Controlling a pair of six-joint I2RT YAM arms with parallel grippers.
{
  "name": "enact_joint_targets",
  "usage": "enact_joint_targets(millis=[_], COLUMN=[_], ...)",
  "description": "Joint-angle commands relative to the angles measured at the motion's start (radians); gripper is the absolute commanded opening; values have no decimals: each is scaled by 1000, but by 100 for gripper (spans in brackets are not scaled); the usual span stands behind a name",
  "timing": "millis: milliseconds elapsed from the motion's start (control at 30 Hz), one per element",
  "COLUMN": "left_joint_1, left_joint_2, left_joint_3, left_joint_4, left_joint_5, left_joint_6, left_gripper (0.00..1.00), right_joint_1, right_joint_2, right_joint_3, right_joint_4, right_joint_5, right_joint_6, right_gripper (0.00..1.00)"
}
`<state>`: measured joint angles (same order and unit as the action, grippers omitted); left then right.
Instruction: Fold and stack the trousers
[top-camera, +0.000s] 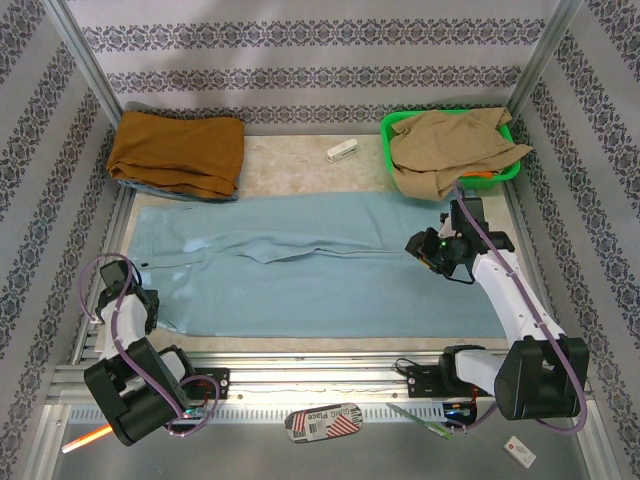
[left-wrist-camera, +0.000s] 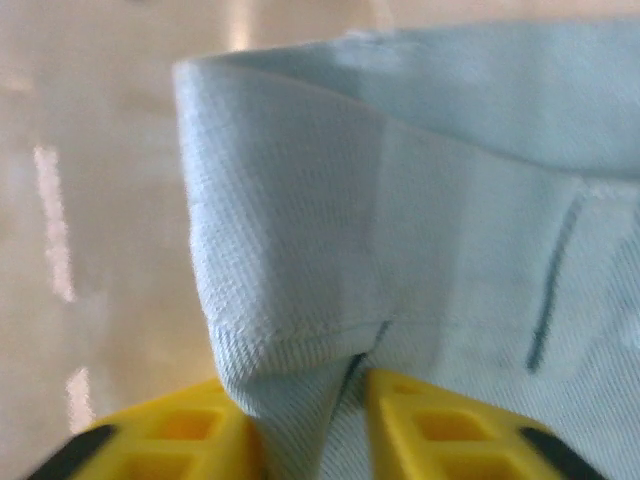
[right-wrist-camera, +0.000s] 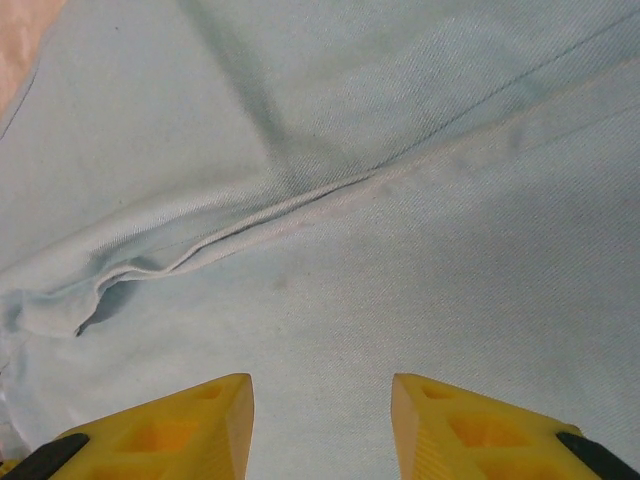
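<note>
Plainly, we see the trousers (top-camera: 320, 265) lying flat across the middle of the table (top-camera: 290, 165), reaching from its left edge almost to its right edge. A long crease runs through them from left to right.

At the left edge we find the left gripper (top-camera: 148, 300) down on the near-left corner of the cloth. From its wrist camera, its yellow fingers (left-wrist-camera: 180, 425) are still partly open and closing, with a fold of the pale blue fabric between them, and a hemmed corner of the trousers (left-wrist-camera: 330, 230) rises above the fingers.

Toward the right edge we see the right gripper (top-camera: 425, 248) over the right part of the trousers. In its own camera its fingers (right-wrist-camera: 190, 410) stand well apart. Nothing sits between them, and the cloth (right-wrist-camera: 330, 180) lies below with a raised seam running across it.

At the far-left corner we note a folded rust-orange garment (top-camera: 178, 150). At the far-right corner a green basket (top-camera: 392, 128) holds a crumpled tan garment (top-camera: 450, 150). A small white object (top-camera: 341, 152) lies near the far edge between them.
</note>
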<state>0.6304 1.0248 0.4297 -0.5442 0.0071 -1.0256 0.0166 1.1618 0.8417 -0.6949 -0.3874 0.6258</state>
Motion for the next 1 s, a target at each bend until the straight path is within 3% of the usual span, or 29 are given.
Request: enact_joint_targets(millis=[0, 267, 400, 600, 767, 967], left_joint_1=[2, 2, 2, -4, -18, -24], left_joint_2=[-38, -100, -140, -164, -114, -97], left_joint_3=[5, 37, 60, 80, 84, 80], left_joint_4=[36, -30, -22, 49, 87, 112], left_joint_5=[45, 96, 170, 252, 295, 316], left_joint_6=[9, -7, -36, -102, -127, -117], left_gripper=[23, 0, 0, 0, 0, 0], right_joint_1=[-4, 5, 12, 13, 71, 225], right_joint_2=[-29, -43, -59, -79, -199, -378], right_joint_3=[20, 28, 50, 213, 22, -222], right_joint_4=[-35, -46, -87, -253, -182, -199], right_joint_5=[-10, -17, -13, 22, 6, 177], right_joint_6=[14, 37, 66, 80, 353, 651], right_gripper=[41, 41, 39, 41, 40, 45])
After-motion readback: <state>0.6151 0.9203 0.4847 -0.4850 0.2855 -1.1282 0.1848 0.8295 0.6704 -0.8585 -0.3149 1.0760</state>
